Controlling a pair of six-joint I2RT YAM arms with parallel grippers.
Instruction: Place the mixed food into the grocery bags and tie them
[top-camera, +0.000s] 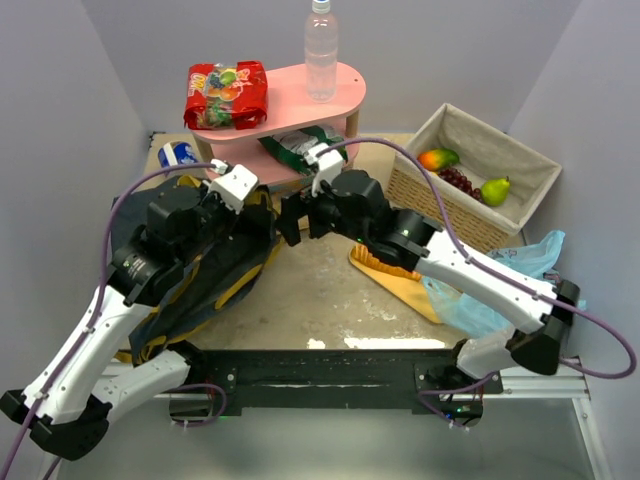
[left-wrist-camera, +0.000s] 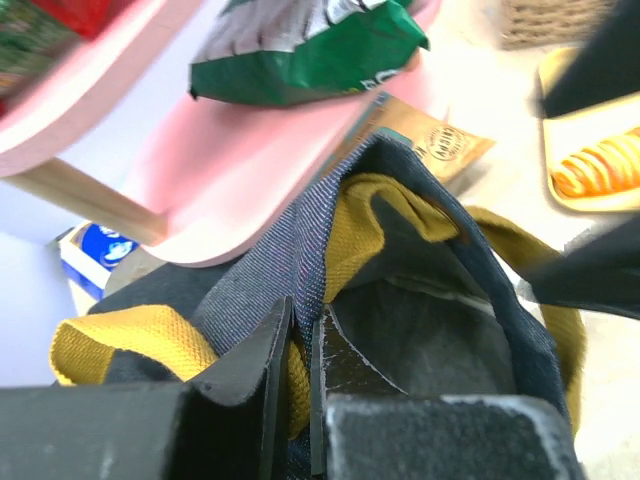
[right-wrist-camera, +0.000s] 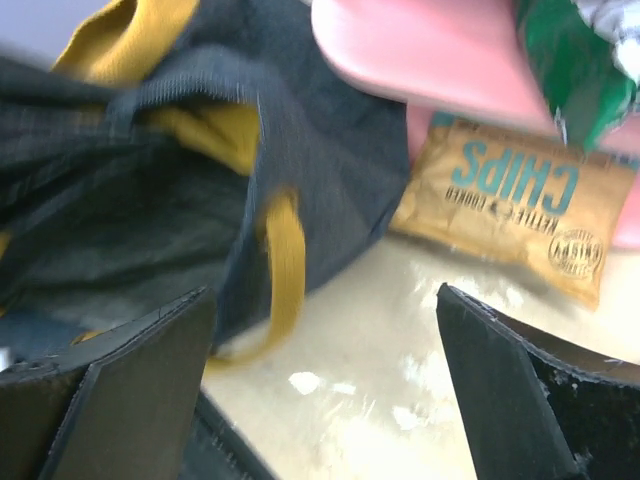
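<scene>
The left gripper (left-wrist-camera: 298, 395) has its jaws drawn almost together on the rim of the denim tote (left-wrist-camera: 300, 240). They pinch the cloth beside the yellow handle (left-wrist-camera: 130, 345), probably to hold the mouth up and open for loading, though it is hard to tell whether the strap itself is caught. The right gripper (right-wrist-camera: 320, 400) has its jaws spread wide and empty, with the tote's far side ahead of one jaw and the tan chips bag (right-wrist-camera: 510, 215) ahead of the other by the pink shelf (right-wrist-camera: 430, 50), so it seems poised to catch that rim or fetch the chips.
</scene>
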